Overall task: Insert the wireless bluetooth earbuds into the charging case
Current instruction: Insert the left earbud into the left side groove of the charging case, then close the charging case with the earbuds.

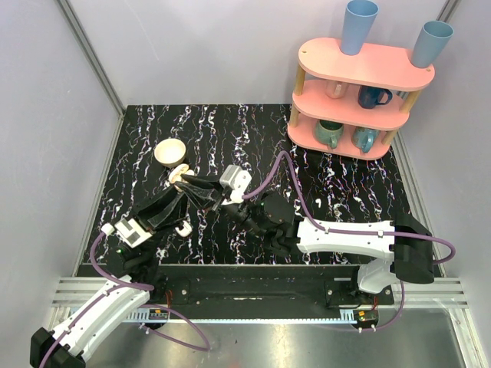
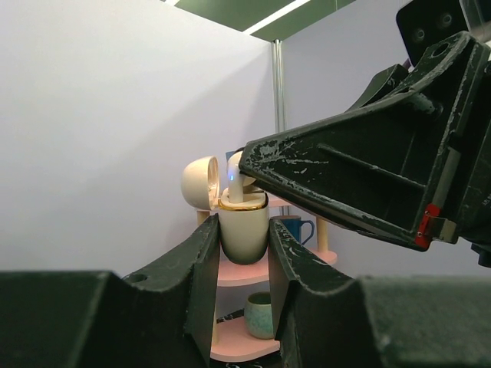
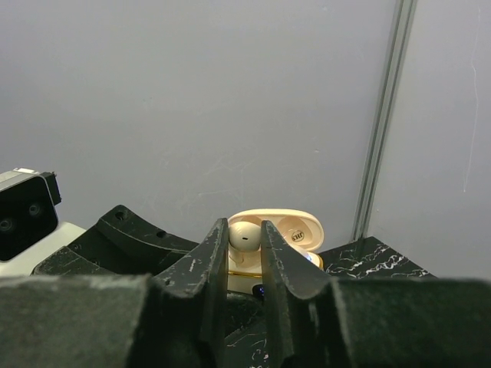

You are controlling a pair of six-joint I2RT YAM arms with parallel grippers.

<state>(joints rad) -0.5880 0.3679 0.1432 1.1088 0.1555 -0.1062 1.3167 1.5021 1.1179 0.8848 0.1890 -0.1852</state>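
I've L gripper clamped on charging case (lid open) at 9 o'clock; R gripper pinching earbud atop it.

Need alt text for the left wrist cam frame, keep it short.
The left tool clamps an open cream charging case upright, while the right tool, reaching in from the right, holds a white earbud at its mouth. Behind stands a pink shelf with mugs, against a pale wall.

The right fingers hid the sides of the earbud and the bottom of the case. From the top, the case was too small to see well. The left arm was cut off at the bottom edge.
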